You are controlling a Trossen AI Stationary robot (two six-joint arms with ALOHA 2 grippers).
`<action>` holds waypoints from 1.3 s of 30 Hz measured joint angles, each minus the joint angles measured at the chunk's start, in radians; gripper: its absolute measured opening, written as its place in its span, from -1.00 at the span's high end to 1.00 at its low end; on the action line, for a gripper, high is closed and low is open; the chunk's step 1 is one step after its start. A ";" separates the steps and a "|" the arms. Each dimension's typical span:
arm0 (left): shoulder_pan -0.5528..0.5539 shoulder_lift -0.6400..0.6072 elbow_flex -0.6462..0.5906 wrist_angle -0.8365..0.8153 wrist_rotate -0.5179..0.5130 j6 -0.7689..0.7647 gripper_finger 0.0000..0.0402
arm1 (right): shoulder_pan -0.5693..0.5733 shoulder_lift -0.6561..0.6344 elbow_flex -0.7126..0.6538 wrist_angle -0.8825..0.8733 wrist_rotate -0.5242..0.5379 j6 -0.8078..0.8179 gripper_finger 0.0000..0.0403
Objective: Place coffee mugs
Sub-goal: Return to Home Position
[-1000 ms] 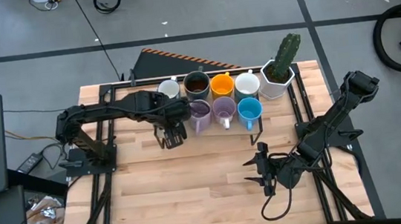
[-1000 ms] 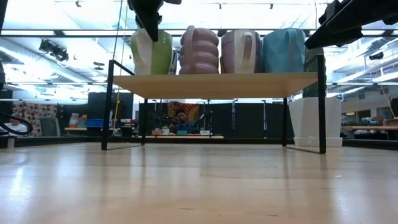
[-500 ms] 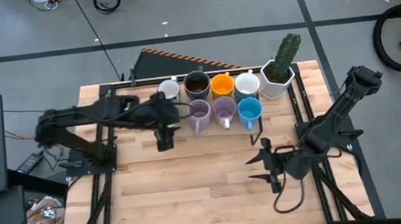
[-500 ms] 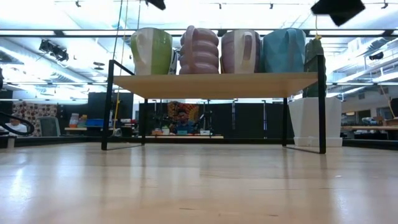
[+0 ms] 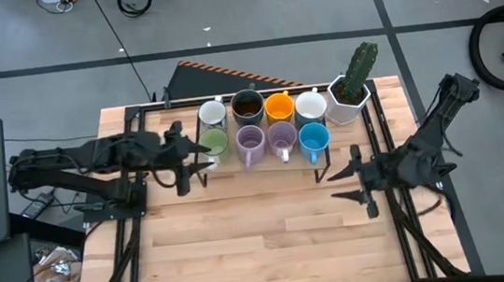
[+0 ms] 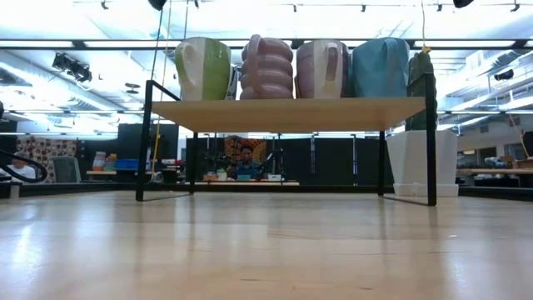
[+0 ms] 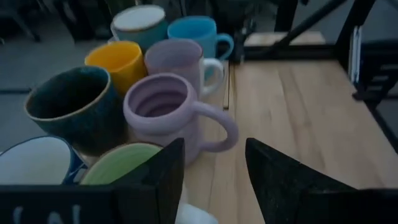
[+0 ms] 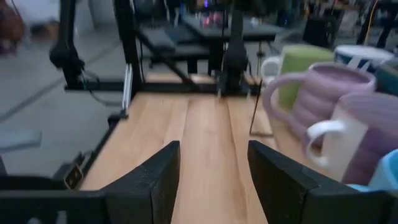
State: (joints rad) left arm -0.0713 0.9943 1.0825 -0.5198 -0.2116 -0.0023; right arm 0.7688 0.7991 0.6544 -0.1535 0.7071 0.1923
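- The counter [image 5: 244,245] lay bare of mugs along its near side.
- The right gripper [image 5: 348,180] hung over the counter's right part, just in front of the shelf [image 6: 291,114]. Its fingers [image 8: 155,180] were spread, with nothing between them.
- The left gripper [image 5: 190,160] hovered beside the shelf's left end, near the green mug [image 5: 214,143]. Its fingers [image 7: 163,180] were likewise parted and empty.
- The shelf's front row stood upright: the green mug, the ribbed lavender mug [image 5: 250,141], the smooth lavender mug [image 5: 281,138] and the blue mug [image 5: 314,137].
- Behind them stood the white mug [image 5: 213,114], the dark brown mug [image 5: 247,107], the orange mug [image 5: 278,107] and the second white mug [image 5: 310,107]. All eight looked placed, so probably only parking the arms was left.
- The mugs seemed to be glazed ceramic: stiff, fairly light, slick and easy to chip. Packed this closely, one would best be taken from above, pinching the wall at the rim and staying off the thin handle.
- The cactus pot [image 5: 350,93] stood on the counter just beside the shelf's right end.
- A person [image 6: 246,158] showed far off in the room.
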 joint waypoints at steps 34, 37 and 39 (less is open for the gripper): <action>-0.040 -0.319 -1.074 1.273 0.044 -0.091 0.13 | -0.005 -0.726 -0.348 0.145 0.140 -0.262 0.04; -0.040 -0.323 -1.074 1.249 0.037 -0.091 0.13 | -0.005 -0.773 -0.369 0.111 0.130 -0.249 0.04; -0.045 -0.334 -1.074 1.230 0.037 -0.075 0.13 | -0.006 -0.800 -0.382 0.096 0.131 -0.242 0.04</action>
State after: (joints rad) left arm -0.1160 0.6605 0.0086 0.7102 -0.1747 -0.0772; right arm 0.7633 -0.0007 0.2725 -0.0572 0.8381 -0.0498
